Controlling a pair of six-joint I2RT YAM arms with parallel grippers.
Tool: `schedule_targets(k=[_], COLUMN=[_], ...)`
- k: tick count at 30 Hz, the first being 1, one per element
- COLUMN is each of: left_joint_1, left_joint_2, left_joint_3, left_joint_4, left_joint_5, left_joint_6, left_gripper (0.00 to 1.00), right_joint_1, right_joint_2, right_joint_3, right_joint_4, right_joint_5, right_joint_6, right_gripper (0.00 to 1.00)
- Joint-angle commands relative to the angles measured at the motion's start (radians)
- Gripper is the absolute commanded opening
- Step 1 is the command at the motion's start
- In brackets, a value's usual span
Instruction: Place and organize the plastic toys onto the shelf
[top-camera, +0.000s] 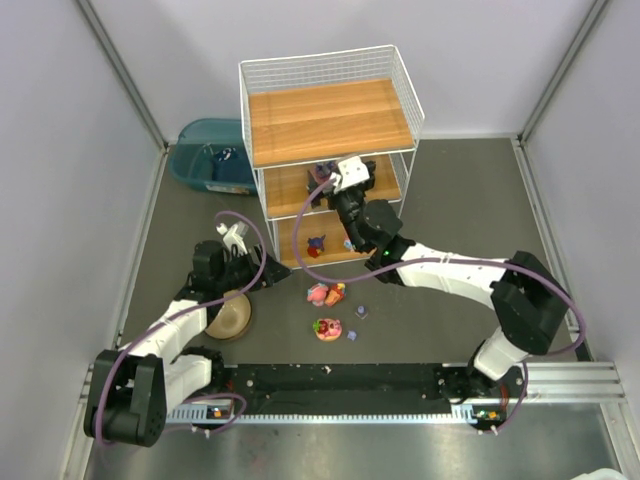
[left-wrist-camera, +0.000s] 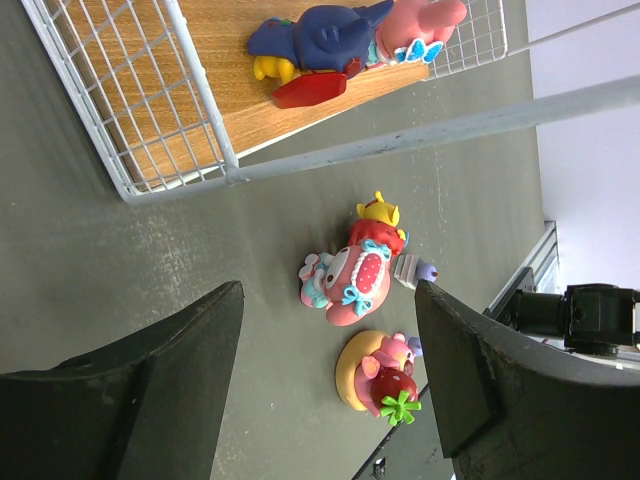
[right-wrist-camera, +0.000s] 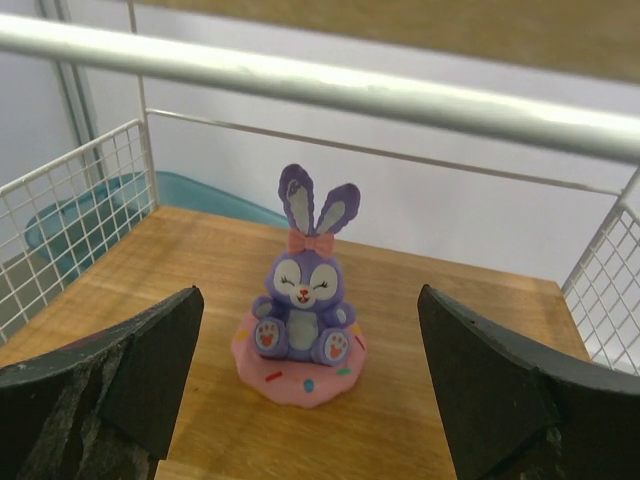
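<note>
I see the shelf (top-camera: 330, 120) at the back of the table – a stepped rack of white wire mesh with three orange-brown wooden boards. I give every place from it.

The right gripper (right-wrist-camera: 310, 295) reaches into the middle tier of the shelf. Its two dark fingers stand wide apart and hold nothing. Between them, with a clear gap on each side, sits a small purple plastic bunny with long ears and a pink bow (right-wrist-camera: 303, 290). It sits upright on a round pink base, and the base rests flat on the middle board.

On the lowest board of the shelf lies a dark blue plastic figure with red and yellow parts (left-wrist-camera: 320, 40), on its side, near the front edge.

The left gripper (left-wrist-camera: 330, 295) hangs over the grey table just in front of the left corner of the shelf. Its jaws are also spread, and empty. Beyond them, in front of the shelf on the table, are a pink figurine, a red one with a yellow top (left-wrist-camera: 350, 280) and, further from the shelf, a yellow disc carrying a pink figure and a red strawberry (left-wrist-camera: 375, 375). A tiny white and purple piece (left-wrist-camera: 415, 270) lies just beside the pink figurine (I cannot tell what it is).

A round tan bowl (top-camera: 230, 315) is at the front left of the shelf, partly under the left arm – and a teal plastic bin (top-camera: 205, 155) stands to the left of the shelf.
</note>
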Motion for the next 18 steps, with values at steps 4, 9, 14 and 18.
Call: schedule_targets(k=[4, 9, 14, 18], left_joint_1=[0.001, 0.001, 0.001, 0.001], left_joint_2=[-0.006, -0.004, -0.001, -0.001], left_joint_3=[0.026, 0.026, 0.026, 0.026], left_joint_4=[0.049, 0.049, 0.049, 0.049], left_joint_5=[0.018, 0.018, 0.018, 0.015], left_joint_6=[0.008, 0.01, 0.011, 0.011], left_gripper=[0.75, 0.75, 0.75, 0.75], right_joint_1=[0.01, 0.01, 0.01, 0.009], right_joint_2=[0.055, 0.086, 0.12, 0.138], right_joint_3=[0.084, 0.11, 0.136, 0.15], right_joint_4=[-0.041, -0.039, -0.038, -0.036], right_joint_5=[0.048, 0.079, 0.09, 0.108], right_joint_6=[-0.018, -0.023, -0.029, -0.04], right_gripper=[0.92, 0.93, 0.94, 0.94])
